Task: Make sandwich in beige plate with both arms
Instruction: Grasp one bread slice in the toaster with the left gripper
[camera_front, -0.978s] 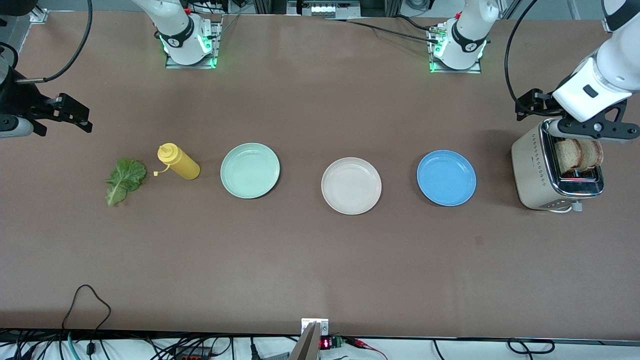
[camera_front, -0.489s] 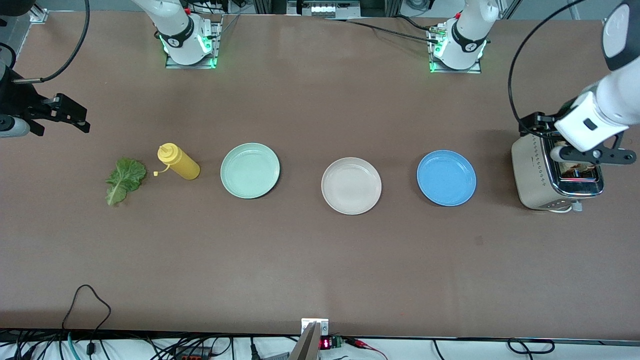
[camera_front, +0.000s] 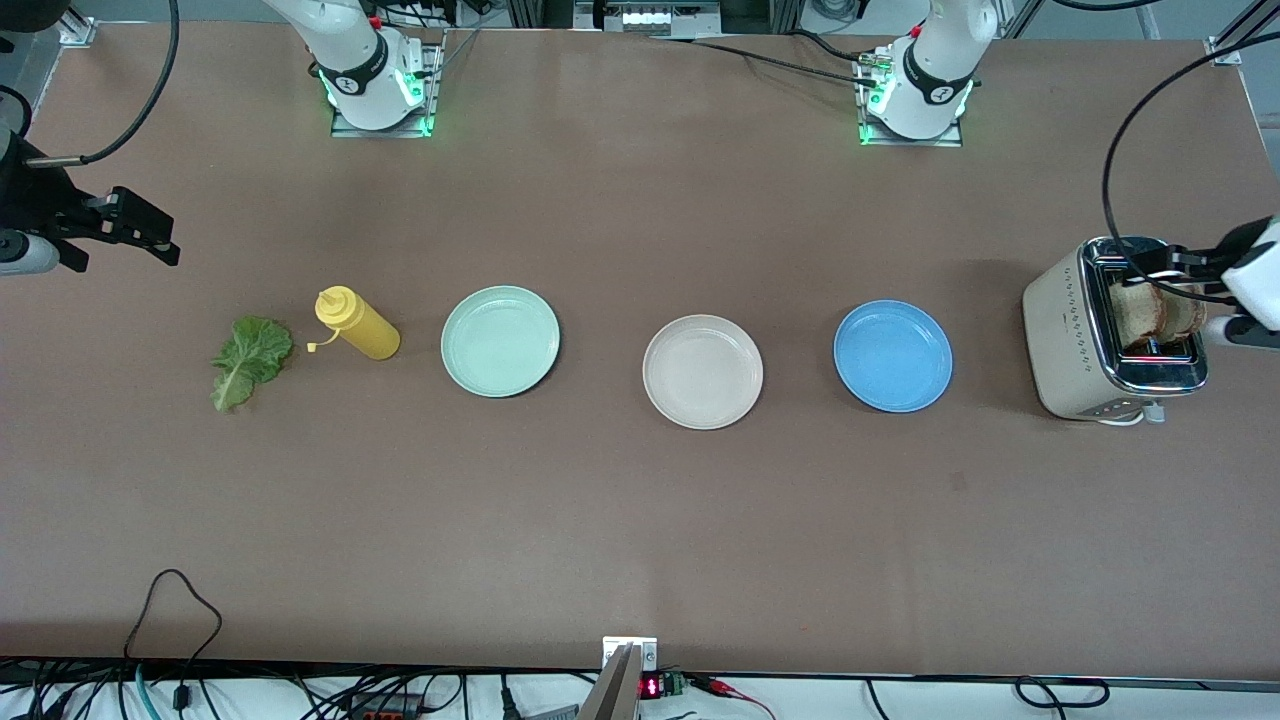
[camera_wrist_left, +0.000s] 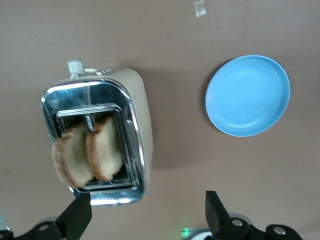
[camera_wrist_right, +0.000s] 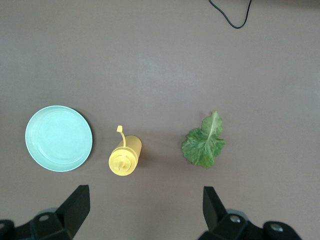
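Observation:
Two tan bread slices (camera_front: 1160, 312) stand upright in the toaster's slot (camera_wrist_left: 87, 155). A green lettuce leaf (camera_front: 248, 360) lies flat on the table at the right arm's end (camera_wrist_right: 204, 145). The beige plate (camera_front: 702, 371) sits bare mid-table between the mint-green and blue plates. My left gripper (camera_wrist_left: 147, 207) hangs open and holds nothing, high over the toaster's edge, and is half cut off at the front view's edge (camera_front: 1240, 295). My right gripper (camera_wrist_right: 145, 200) waits open with nothing in it, high over bare table by the lettuce and bottle (camera_front: 100, 235).
A silver toaster (camera_front: 1075, 330) stands at the left arm's end of the table. A blue plate (camera_front: 892, 356) lies beside it. A mint-green plate (camera_front: 500, 341) and an upright yellow squeeze bottle (camera_front: 358, 325) are between the beige plate and the lettuce.
My left arm has swung off the toaster toward the table's end, uncovering the bread slices. The right gripper has barely shifted. Both stay open.

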